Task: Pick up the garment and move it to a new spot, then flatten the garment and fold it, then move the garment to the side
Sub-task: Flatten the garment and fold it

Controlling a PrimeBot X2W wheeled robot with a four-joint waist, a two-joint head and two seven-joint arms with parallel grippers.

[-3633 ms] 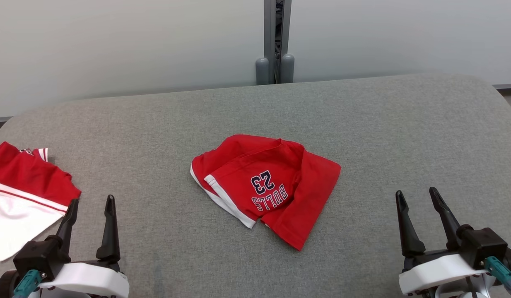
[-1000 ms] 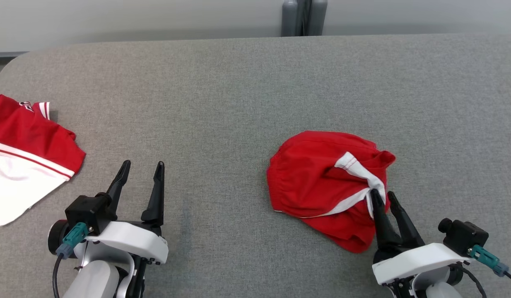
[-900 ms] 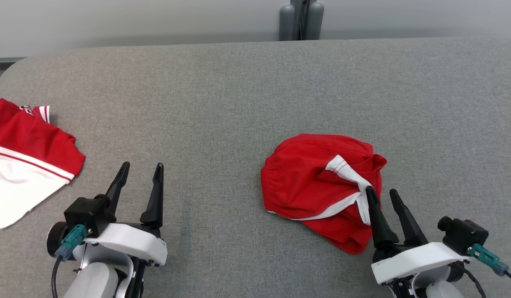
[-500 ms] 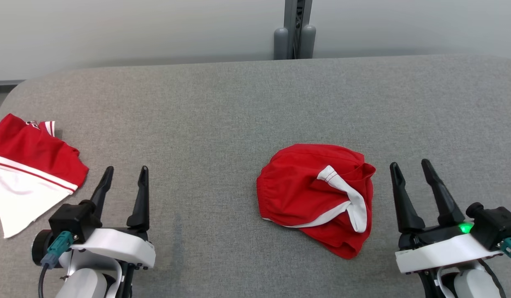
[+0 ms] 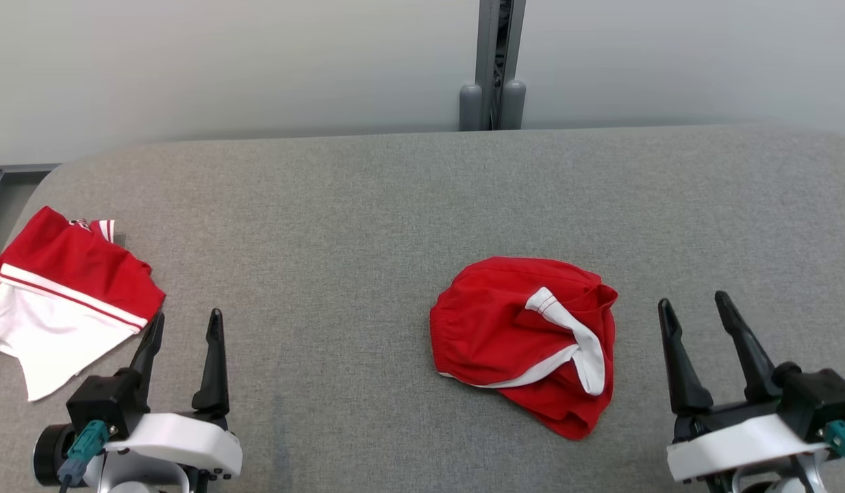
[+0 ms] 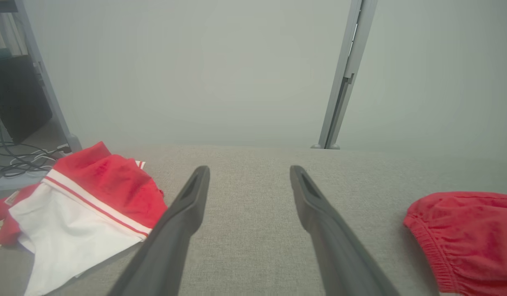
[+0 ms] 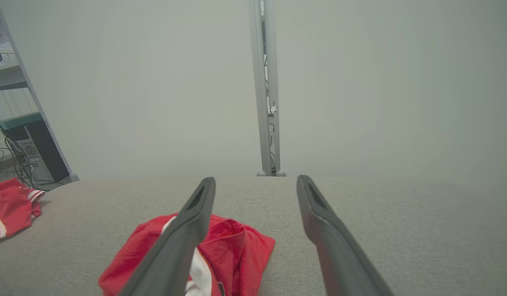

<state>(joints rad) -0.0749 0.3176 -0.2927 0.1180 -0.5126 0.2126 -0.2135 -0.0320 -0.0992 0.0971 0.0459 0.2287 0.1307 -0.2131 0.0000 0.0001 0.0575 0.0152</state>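
Shorts [image 5: 525, 356], red with white trim, lie bunched on the grey desk [image 5: 368, 205], a little right of its middle, with a white-edged hem turned up on top. The right claw [image 5: 691, 300] sits just to their right, fingers spread and holding nothing; the left claw [image 5: 187, 315] sits well to their left, also spread and empty. A second red-and-white garment [image 5: 66, 294] lies at the desk's left edge, near the left claw.

The head view gives the whole layout, with a grey post [image 5: 494, 61] behind the desk. The left wrist view adds the gathered waistband of the shorts at its right edge and loose cables [image 6: 19, 164] on the floor beyond the desk. The right wrist view has the shorts partly behind its own left finger and a computer tower [image 7: 35, 160] off to the side.

A second ago the right claw was pinched on the white trim; it has since let go and drawn back to the right. Earlier still, the shorts lay spread with a "BULLS 23" print facing up; that print is now out of sight.
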